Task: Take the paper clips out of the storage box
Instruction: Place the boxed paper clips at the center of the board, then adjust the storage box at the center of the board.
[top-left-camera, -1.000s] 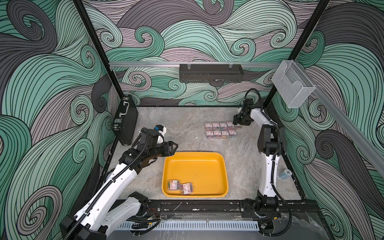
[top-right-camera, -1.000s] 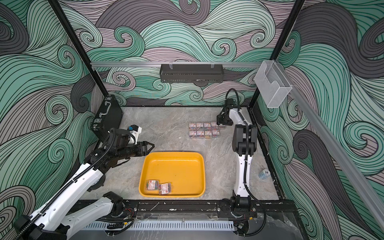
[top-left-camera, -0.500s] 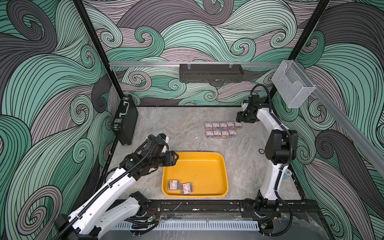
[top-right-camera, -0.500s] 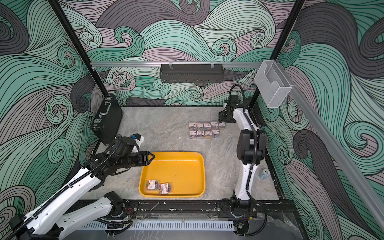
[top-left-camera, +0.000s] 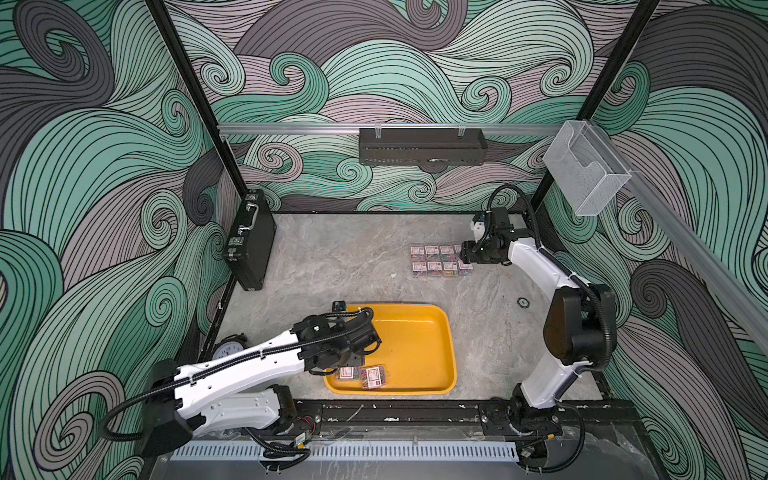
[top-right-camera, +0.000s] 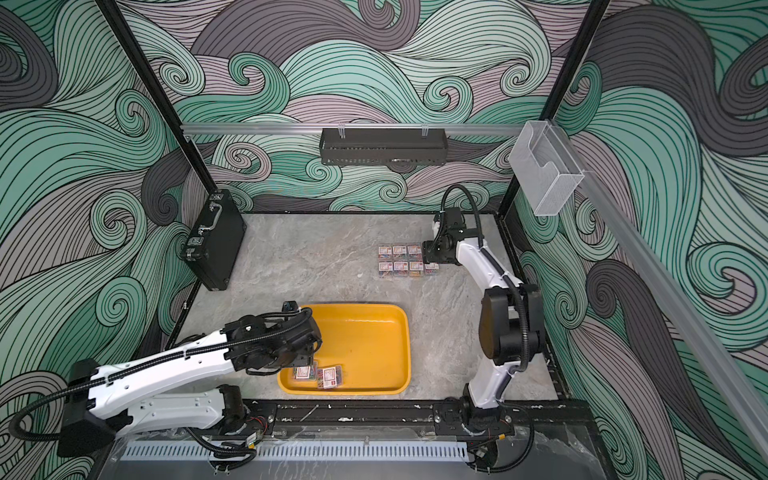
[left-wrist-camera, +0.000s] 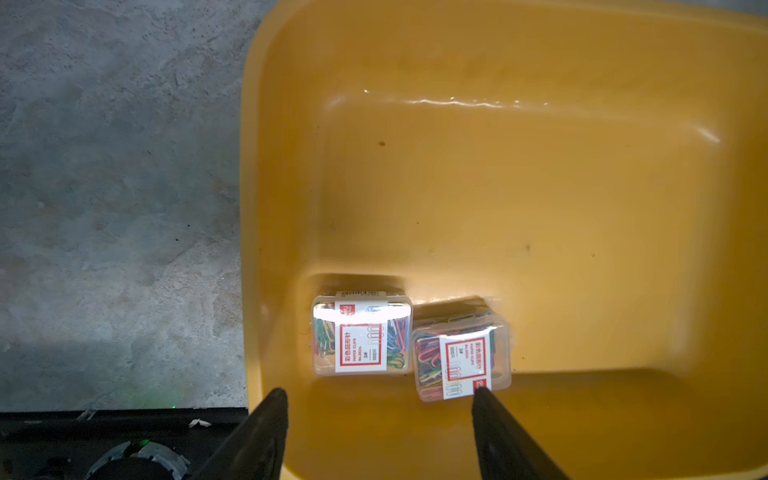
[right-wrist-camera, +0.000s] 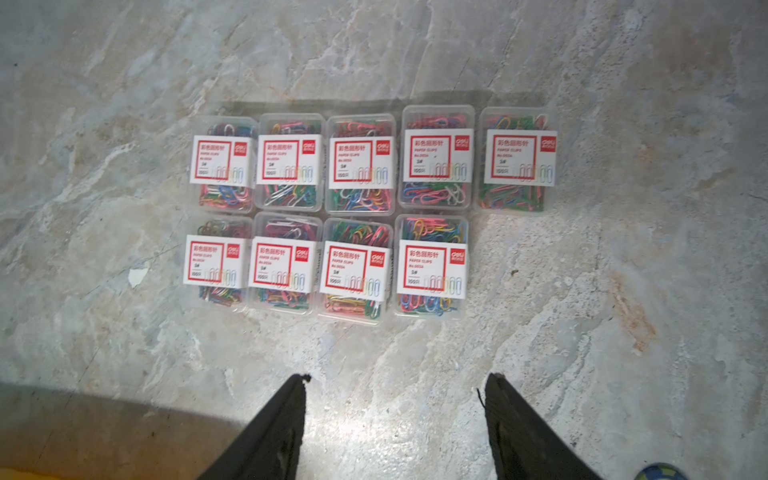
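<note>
Your left jaws stand open and empty over the shallow yellow-orange plastic tray (left-wrist-camera: 540, 187), just short of two small clear plastic boxes of coloured paper clips (left-wrist-camera: 361, 336) lying in its corner. Your right jaws, also open, hover by nine more boxes (right-wrist-camera: 357, 166) in two rows on the grey marbled desk (right-wrist-camera: 124, 83).

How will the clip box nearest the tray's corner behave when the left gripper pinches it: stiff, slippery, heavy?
Probably stiff: the clip box has moulded clear walls. Its glossy plastic may slip in the left gripper. Likely light: small, filled with thin clips.
</note>
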